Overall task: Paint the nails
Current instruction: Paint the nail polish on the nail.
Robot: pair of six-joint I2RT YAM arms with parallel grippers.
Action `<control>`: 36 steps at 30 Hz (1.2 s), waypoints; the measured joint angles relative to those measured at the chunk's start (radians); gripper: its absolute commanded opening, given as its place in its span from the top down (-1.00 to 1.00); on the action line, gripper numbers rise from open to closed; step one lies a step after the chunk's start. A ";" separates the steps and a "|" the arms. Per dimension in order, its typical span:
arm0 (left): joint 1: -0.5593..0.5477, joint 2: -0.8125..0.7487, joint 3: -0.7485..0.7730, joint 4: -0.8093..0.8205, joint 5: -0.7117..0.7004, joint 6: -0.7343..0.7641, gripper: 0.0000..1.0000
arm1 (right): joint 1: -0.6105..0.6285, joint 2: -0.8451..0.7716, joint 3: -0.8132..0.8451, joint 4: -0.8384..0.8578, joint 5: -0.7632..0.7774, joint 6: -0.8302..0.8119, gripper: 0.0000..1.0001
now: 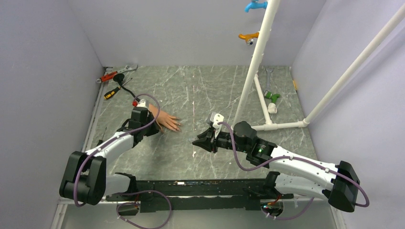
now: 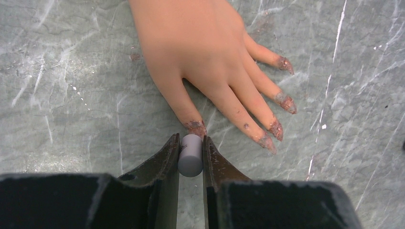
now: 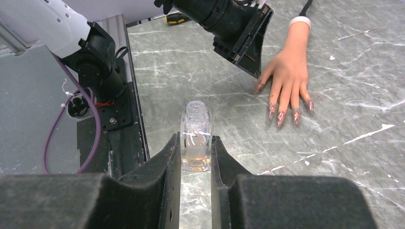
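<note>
The nails (image 2: 288, 103), smeared reddish-pink, tip a mannequin hand (image 2: 200, 47) lying palm-down on the marble table (image 2: 71, 95), fingers fanned toward the left gripper (image 2: 190, 139). The thumb nail sits just past those jaws, which pinch a small grey cylinder (image 2: 190, 160), its end just beside the nail. Well apart, the right gripper (image 3: 195, 138) clamps a clear bottle (image 3: 196, 119), upright and uncapped.

Soft, even light is filling all three views. Faint shadows are gathering under the mannequin hand (image 2: 200, 52) just ahead of the left jaws; small highlights are glinting on the clear bottle (image 3: 195, 138) between the right jaws, whose near bases are blurring slightly
</note>
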 measured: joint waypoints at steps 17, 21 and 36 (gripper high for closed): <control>0.000 0.014 -0.015 0.059 0.011 -0.001 1.00 | 0.000 0.014 0.000 0.000 0.000 0.000 1.00; 0.000 0.014 -0.017 0.063 0.016 -0.001 1.00 | 0.000 0.014 0.000 0.000 0.000 0.000 1.00; 0.000 -0.025 -0.050 0.076 0.031 -0.022 1.00 | 0.000 0.021 0.000 0.000 -0.002 0.000 1.00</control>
